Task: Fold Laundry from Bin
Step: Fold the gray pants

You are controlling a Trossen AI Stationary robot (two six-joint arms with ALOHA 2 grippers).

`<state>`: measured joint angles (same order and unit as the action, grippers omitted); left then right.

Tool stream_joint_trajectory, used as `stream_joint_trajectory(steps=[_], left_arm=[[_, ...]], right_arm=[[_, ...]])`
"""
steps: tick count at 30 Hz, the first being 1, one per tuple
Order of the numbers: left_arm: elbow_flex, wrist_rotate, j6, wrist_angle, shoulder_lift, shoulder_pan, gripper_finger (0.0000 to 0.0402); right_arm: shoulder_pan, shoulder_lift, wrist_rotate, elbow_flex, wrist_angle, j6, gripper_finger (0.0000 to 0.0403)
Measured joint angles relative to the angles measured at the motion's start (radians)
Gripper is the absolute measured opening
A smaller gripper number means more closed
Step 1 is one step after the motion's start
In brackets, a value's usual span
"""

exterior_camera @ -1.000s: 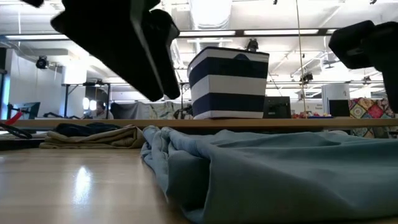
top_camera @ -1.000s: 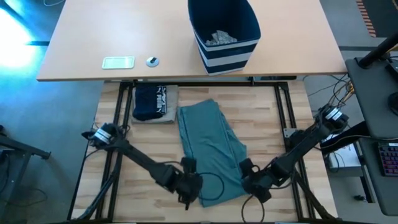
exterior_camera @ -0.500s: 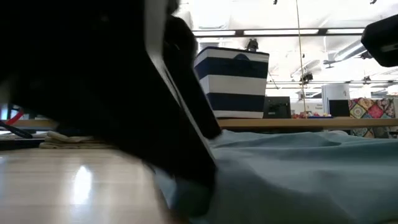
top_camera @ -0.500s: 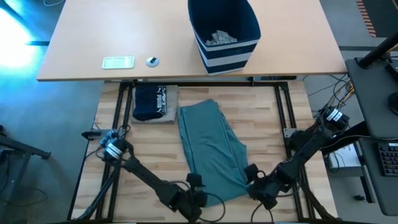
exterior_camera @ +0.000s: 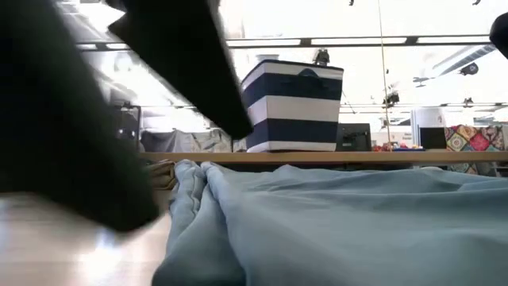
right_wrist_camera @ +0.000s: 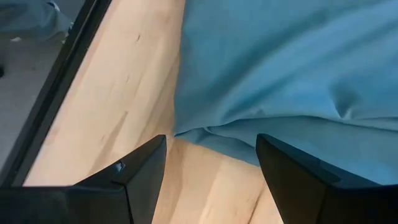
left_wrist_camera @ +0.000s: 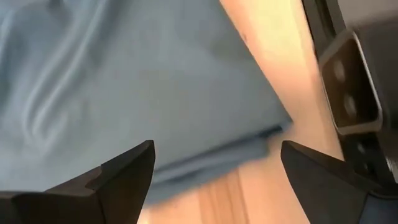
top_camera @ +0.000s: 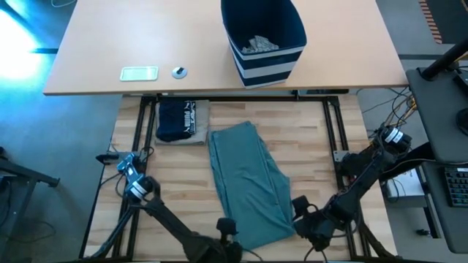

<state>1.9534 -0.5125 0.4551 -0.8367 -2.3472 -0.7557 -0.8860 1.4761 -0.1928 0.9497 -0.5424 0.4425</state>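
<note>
High view: the teal garment (top_camera: 248,183) is laid lengthwise, its near hem between the left gripper (top_camera: 228,232) and right gripper (top_camera: 306,216). Both are seen open and empty, the right slightly nearer the cloth.

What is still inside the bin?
The bin holds a small heap of grey pieces on its floor. Anything under them, or tucked against the walls, cannot be seen from above.

Both dark arms reach low toward the near table edge, the left gripper (left_wrist_camera: 211,180) and right gripper (right_wrist_camera: 211,163) with fingers spread apart, holding nothing.
</note>
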Motion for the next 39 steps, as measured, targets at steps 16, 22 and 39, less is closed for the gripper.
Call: stream_joint_trajectory(steps=[16,22,39], left_arm=[[-0.048,-0.039,-0.025,0.145,-0.068,0.012,0.0270],[-0.049,-0.011,0.004,0.184,-0.095,0.025,0.0105],[-0.058,-0.021,0.213,0.094,0.013,0.043,0.0006]], right_arm=[[-0.012,0.006,-0.005,-0.003,0.004,-0.004,0.0247],[-0.013,0.038,-0.016,0.029,0.058,-0.227,0.0233],[0.018,0.373,-0.129,0.268,-0.181,0.034,0.0246]])
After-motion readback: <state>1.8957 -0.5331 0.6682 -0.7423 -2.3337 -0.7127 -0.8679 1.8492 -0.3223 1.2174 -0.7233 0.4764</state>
